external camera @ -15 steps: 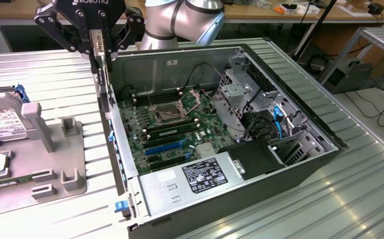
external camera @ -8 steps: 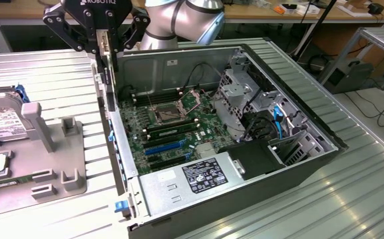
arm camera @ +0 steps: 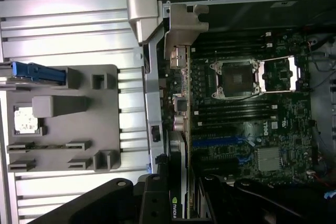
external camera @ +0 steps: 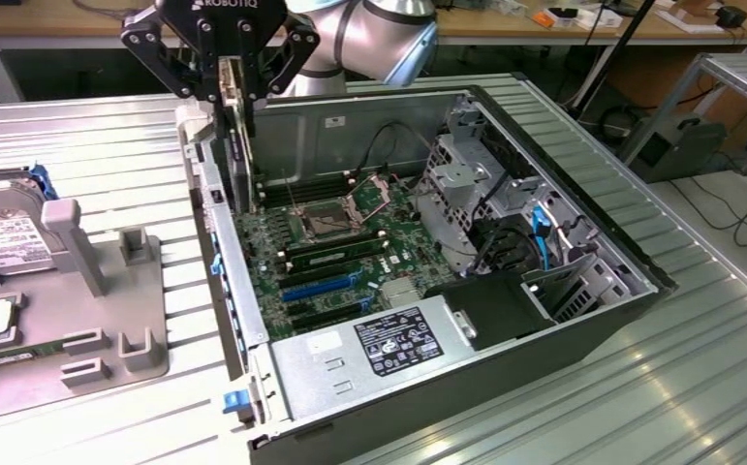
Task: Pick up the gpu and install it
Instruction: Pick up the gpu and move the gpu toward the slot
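1. The claw is closed on the gpu, with a black finger pressing on each face.
2. The gpu stands on its edge and hangs straight down from the claw, at the rim of the open computer case. It is not possible to tell whether it touches the case.
3. The motherboard lies below the claw, beside the hanging card.
4. A grey holder with a hard drive sits on the counter, lower than the claw and outside the case.

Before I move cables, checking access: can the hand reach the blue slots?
Probably yes: the case lies open, nothing covers the blue slots, and the hand hangs above it holding the gpu.
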